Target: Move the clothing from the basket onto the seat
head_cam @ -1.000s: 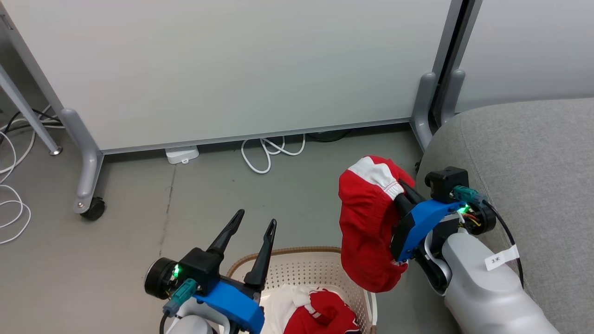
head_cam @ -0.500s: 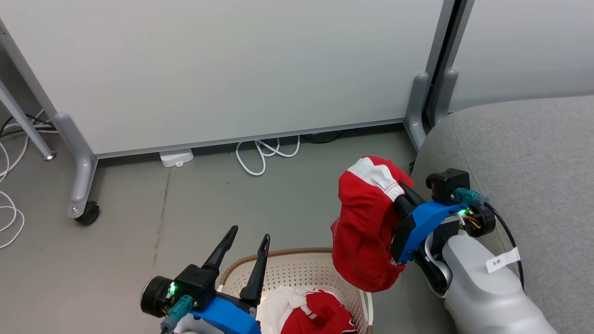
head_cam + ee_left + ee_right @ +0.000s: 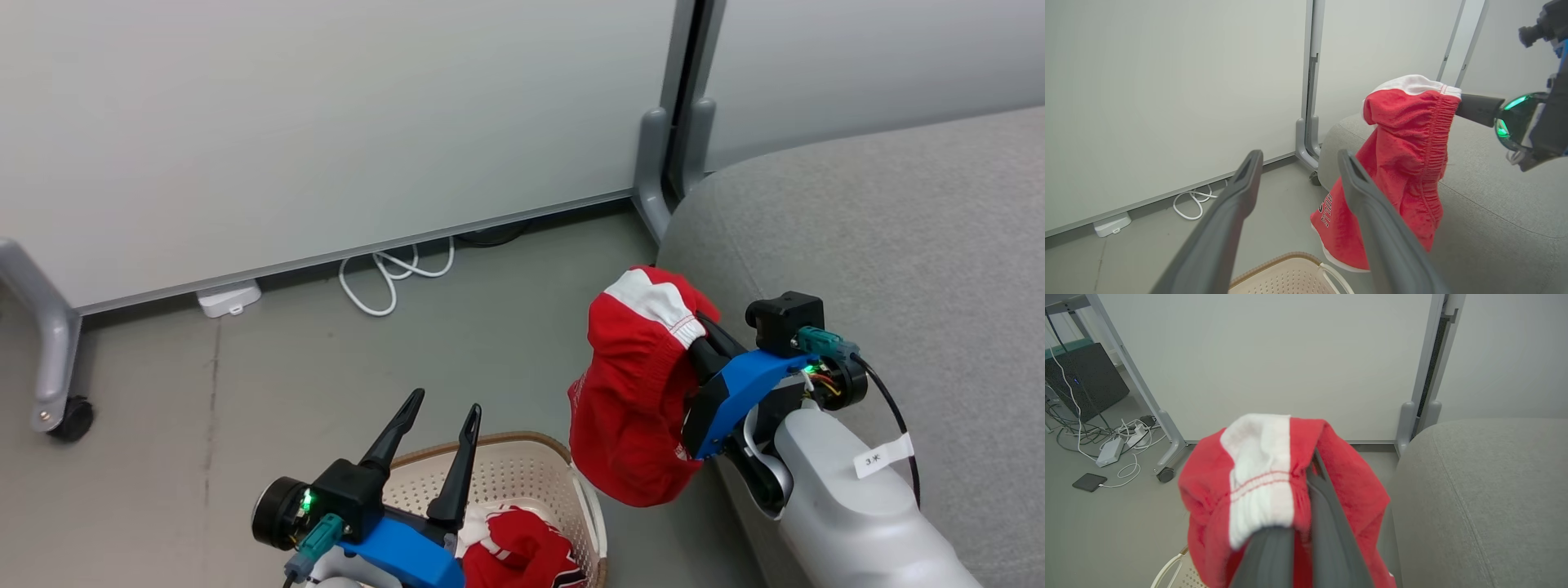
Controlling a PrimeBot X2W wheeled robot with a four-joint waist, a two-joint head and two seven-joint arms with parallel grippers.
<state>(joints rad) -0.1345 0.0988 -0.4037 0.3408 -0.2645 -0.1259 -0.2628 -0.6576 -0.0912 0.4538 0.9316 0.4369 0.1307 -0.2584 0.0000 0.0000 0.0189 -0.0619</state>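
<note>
Right fingers [image 3: 1329, 522] pinch red clothing [image 3: 637, 392] bearing illegible black lettering [image 3: 1326, 210].

- There's the basket [image 3: 522, 478] on the floor [image 3: 245, 392], clothing [image 3: 522, 555] in it.
- One garment [image 3: 637, 400] up in the air, right of the basket, just beside the seat [image 3: 898, 245].
- Behind, the panel [image 3: 326, 122], cable [image 3: 392, 278] at its foot.

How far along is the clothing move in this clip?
Done: no garment lies on the visible seat yet. In hand: the right gripper, jaws shut, holds red shorts in the air beside the seat's edge. Left: set them down, then fetch the red clothing in the basket, where the open left gripper hovers.
</note>
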